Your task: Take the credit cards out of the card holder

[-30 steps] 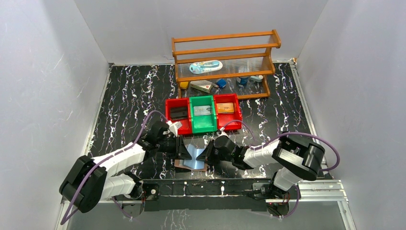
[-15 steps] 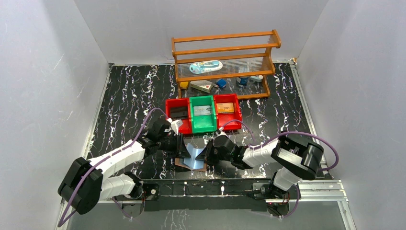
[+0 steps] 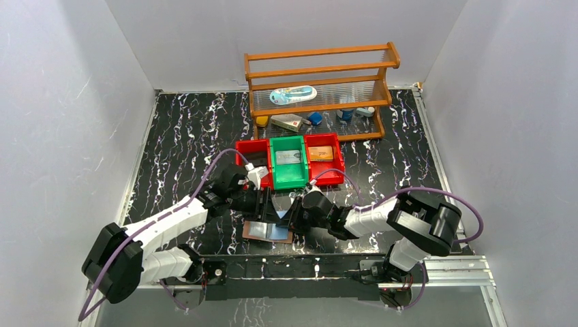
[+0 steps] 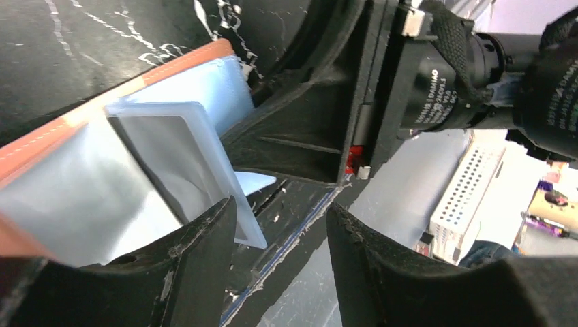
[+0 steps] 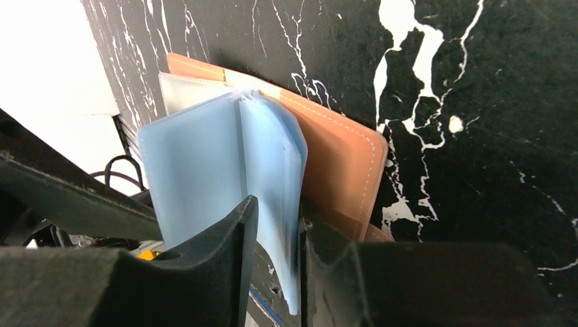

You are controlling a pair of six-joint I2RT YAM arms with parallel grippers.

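The pinkish-brown card holder lies open on the table near the front edge, its cover flat and its clear bluish sleeves standing up. My right gripper straddles a bunch of sleeves; they lean on one finger with a slit at the other, so it is open. My left gripper is open with nothing between its fingers, and one sleeve stands just beside its left finger. Whether a sleeve holds a card I cannot tell. Credit cards lie in the bins: black, silver-grey and orange.
Three bins stand in a row just behind the grippers: red, green, red. A wooden rack with small items is at the back. The metal rail of the table's front edge runs close under the holder.
My left gripper has opened partway and shifted slightly toward the bins, letting the sleeve go. The right jaws have loosened around the sleeves. The holder lies flatter.
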